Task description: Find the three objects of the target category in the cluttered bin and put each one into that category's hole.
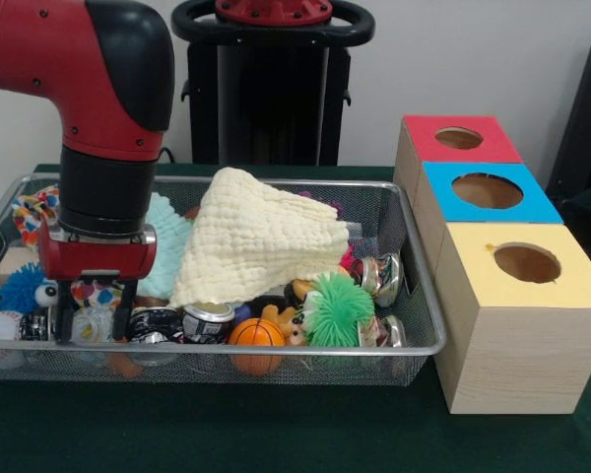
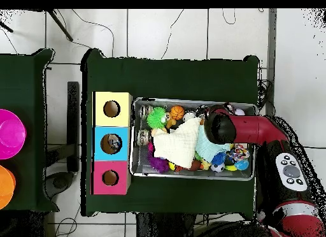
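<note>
A wire mesh bin (image 1: 419,347) holds mixed clutter. My gripper (image 1: 95,317) reaches down into its left front corner, open, with its two black fingers (image 1: 67,323) straddling a clear crumpled plastic item. Dented drink cans (image 1: 209,320) lie just to its right, and more crushed cans (image 1: 379,276) lie at the right end. An orange basketball (image 1: 256,335) and a green spiky ball (image 1: 337,307) rest at the front. In the overhead view the arm's wrist (image 2: 219,127) covers the gripper above the bin (image 2: 194,101).
A cream cloth (image 1: 261,236) drapes over the middle and a pale teal cloth (image 1: 169,246) lies behind the gripper. A blue fuzzy ball (image 1: 20,288) and a white baseball (image 1: 0,335) sit left. Right of the bin are boxes with a red-topped hole (image 1: 459,138), a blue-topped hole (image 1: 487,190) and a yellow-topped hole (image 1: 527,263).
</note>
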Robot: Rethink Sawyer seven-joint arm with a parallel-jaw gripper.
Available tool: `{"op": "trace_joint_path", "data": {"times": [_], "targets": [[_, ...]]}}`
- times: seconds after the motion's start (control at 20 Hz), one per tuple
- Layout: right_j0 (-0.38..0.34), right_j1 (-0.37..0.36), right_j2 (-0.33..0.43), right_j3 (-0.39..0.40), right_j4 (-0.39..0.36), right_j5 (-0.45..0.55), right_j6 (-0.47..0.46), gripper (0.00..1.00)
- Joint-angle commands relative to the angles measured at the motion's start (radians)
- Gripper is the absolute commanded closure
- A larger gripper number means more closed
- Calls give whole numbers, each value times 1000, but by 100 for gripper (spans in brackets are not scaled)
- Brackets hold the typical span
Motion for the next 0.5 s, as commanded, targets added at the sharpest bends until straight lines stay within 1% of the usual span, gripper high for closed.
{"op": "trace_joint_path", "data": {"times": [0.05,0.4,0.5], "targets": [[-7,98,21,-51,-93,-47,-12,0],[-8,100,20,-53,-95,-34,-11,0],[1,100,8,-57,-93,-31,3,0]]}}
